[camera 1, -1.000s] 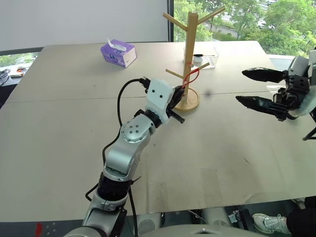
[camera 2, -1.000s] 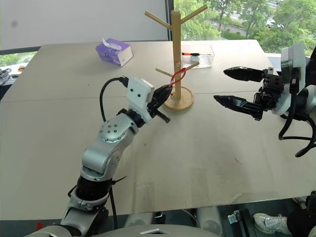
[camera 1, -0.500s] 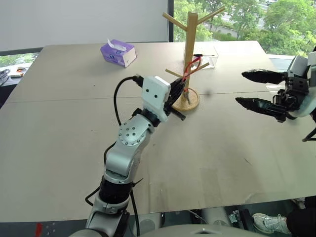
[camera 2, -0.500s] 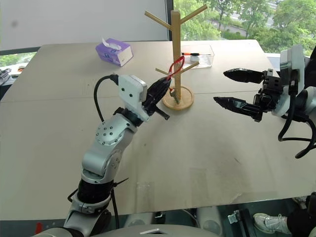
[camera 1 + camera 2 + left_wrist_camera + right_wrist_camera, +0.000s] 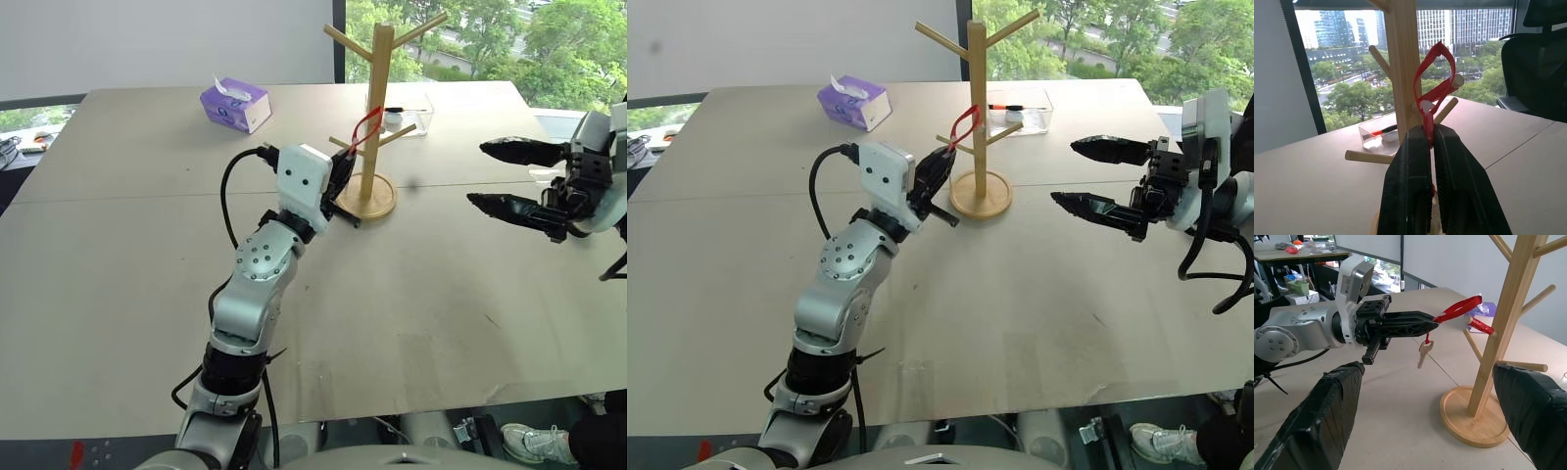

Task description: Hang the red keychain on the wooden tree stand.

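The wooden tree stand (image 5: 376, 93) rises mid-table on its round base (image 5: 371, 199). My left gripper (image 5: 345, 168) is shut on the red keychain (image 5: 366, 126) and points up at the stand's left side. In the right wrist view the red strap loop (image 5: 1462, 307) reaches from the left gripper (image 5: 1433, 320) across the tip of a lower peg (image 5: 1472, 331), and the small silver key (image 5: 1423, 353) dangles below. In the left wrist view the loop (image 5: 1435, 73) stands above the shut fingers (image 5: 1413, 161), beside the peg tip. My right gripper (image 5: 477, 173) hangs open to the stand's right, well apart from it.
A purple tissue box (image 5: 235, 105) sits at the back left of the table (image 5: 118, 245). Behind the stand is a clear plastic box (image 5: 411, 111) holding a pen. A black chair (image 5: 1542, 54) stands past the table. A person's shoe (image 5: 534, 443) shows beyond the near right edge.
My left gripper has tilted upward and lifted the red loop a little higher at the lower pegs. The right arm has stayed still.
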`<state>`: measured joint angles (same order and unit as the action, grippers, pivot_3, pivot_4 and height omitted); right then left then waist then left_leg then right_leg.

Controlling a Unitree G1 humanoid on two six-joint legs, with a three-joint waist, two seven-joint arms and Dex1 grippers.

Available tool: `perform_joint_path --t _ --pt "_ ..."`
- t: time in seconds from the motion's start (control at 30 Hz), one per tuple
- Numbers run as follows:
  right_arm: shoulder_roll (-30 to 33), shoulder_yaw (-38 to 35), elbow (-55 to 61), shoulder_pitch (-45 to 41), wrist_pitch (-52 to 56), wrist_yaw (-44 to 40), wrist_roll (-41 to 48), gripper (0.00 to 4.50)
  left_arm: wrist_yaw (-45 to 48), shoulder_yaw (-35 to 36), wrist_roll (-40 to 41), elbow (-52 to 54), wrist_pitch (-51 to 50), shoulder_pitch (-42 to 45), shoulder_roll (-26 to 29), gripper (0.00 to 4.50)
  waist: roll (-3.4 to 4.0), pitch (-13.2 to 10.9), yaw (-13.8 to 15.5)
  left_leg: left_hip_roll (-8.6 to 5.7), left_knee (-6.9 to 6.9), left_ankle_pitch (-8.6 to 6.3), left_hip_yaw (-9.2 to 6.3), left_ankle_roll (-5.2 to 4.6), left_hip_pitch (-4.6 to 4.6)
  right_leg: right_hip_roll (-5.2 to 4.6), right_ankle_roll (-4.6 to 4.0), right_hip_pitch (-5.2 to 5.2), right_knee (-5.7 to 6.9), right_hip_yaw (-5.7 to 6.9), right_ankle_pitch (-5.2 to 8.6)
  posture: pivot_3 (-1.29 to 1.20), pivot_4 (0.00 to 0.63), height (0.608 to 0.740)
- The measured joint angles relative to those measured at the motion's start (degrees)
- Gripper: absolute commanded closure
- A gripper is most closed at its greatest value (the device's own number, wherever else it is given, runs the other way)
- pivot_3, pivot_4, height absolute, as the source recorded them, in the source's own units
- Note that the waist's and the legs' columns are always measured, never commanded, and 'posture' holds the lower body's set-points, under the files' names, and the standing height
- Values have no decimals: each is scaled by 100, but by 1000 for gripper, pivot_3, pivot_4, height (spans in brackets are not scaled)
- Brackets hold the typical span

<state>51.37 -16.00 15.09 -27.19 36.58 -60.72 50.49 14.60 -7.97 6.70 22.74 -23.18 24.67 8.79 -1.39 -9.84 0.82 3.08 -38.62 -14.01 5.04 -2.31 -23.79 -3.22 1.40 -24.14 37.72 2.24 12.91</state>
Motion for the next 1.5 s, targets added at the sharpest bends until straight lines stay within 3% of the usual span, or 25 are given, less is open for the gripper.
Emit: perform_joint_path --t 0.57,1.0,1.1,1.33,1.5 --pt "0 0 6 1 0 50 0 0 2 -174 -316 -354 -74 155 -4 4434 0 0 0 0 0 0 -1 0 -1 0 0 0 0 1 0 0 150 740" --pt "0 0 22 17 0 113 0 0 -241 -148 -540 -811 -134 616 -305 4434 -1 0 0 0 0 0 -1 0 -1 0 0 0 0 1 0 0 150 740" --pt "0 0 22 31 0 116 0 0 -244 -104 -535 -813 -136 641 -336 3620 -1 0 0 0 0 0 -1 0 -1 0 0 0 -1 1 0 0 150 740" --pt "-10 0 21 35 -35 122 -40 0 -241 -98 -543 -813 -135 641 -353 252 -1 0 0 0 0 0 -1 0 -1 0 0 0 -1 1 0 0 150 740" --pt "-348 13 -134 41 -193 470 -318 0 -364 -15 -538 -817 -68 467 -424 113 0 0 -8 0 0 0 0 0 0 0 0 0 -1 0 0 0 150 740"
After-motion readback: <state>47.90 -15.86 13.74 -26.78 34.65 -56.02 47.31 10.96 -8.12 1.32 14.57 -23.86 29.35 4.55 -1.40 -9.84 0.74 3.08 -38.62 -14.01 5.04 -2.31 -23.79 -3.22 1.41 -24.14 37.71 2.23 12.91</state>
